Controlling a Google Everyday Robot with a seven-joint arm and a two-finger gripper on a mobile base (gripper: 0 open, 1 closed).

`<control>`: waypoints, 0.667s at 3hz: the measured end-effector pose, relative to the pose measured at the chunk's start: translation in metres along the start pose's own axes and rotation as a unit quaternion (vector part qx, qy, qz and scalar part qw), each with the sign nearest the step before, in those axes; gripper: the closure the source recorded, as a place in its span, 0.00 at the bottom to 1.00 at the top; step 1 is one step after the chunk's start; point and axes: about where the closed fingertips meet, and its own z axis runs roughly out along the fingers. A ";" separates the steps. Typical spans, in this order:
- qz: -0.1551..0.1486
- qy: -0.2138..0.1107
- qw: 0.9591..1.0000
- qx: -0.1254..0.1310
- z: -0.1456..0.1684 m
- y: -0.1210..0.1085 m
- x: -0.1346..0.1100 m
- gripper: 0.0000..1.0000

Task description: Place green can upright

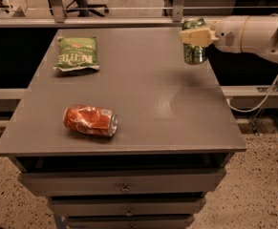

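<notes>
The green can [194, 52] is dark green with pale markings and hangs upright in the air above the table's far right edge. My gripper [195, 36] comes in from the right on a white arm and is shut on the can's upper part. The can's bottom is clear of the grey tabletop [143, 94], with its faint shadow on the surface below.
A crushed orange-red can [90, 120] lies on its side at the front left. A flat green chip bag [77, 53] lies at the back left. The table has drawers below. A cable [267, 97] hangs to the right of the table.
</notes>
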 end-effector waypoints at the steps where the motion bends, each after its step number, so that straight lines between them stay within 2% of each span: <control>1: -0.028 -0.071 0.996 -0.041 -0.004 0.024 -0.003 1.00; 2: -0.075 -0.123 0.986 -0.078 0.002 0.054 -0.004 1.00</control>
